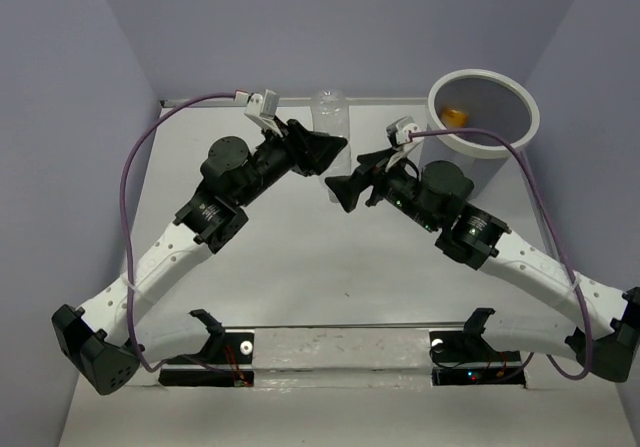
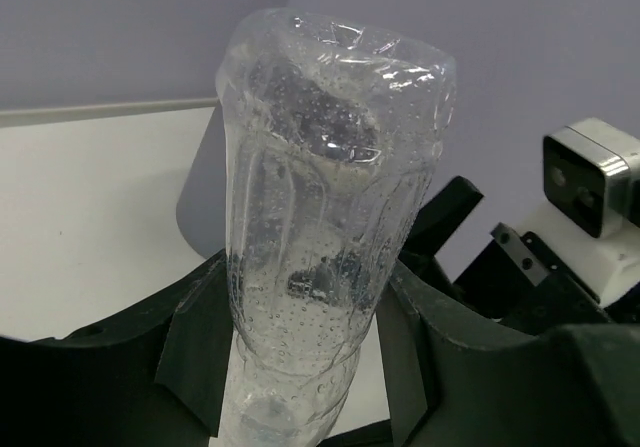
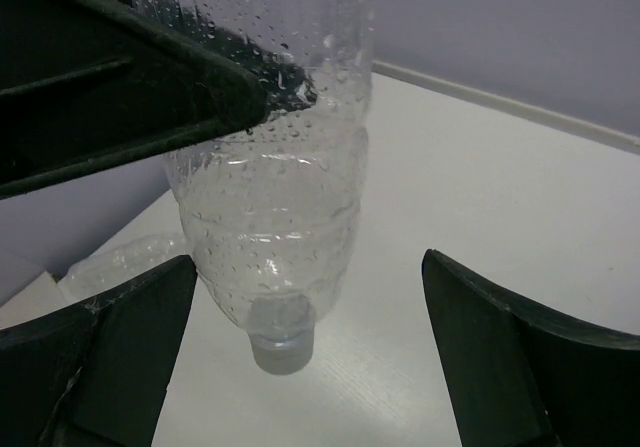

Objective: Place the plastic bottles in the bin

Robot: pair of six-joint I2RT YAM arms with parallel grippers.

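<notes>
One clear bottle [image 1: 330,107]: upper centre of the top view, held upside down with its cap pointing down.
Left tool [image 1: 322,152]: clenched on the clear bottle's body.
Right tool [image 1: 340,189]: released; fingers [image 3: 110,357] spread wide on either side of the cap, not touching it.
Bin [image 1: 535,117]: upper right corner of the table [image 1: 300,267], with an orange bottle [image 1: 453,117] inside.

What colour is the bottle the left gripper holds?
The bottle is clear, droplet-speckled; best in left wrist view.
</notes>
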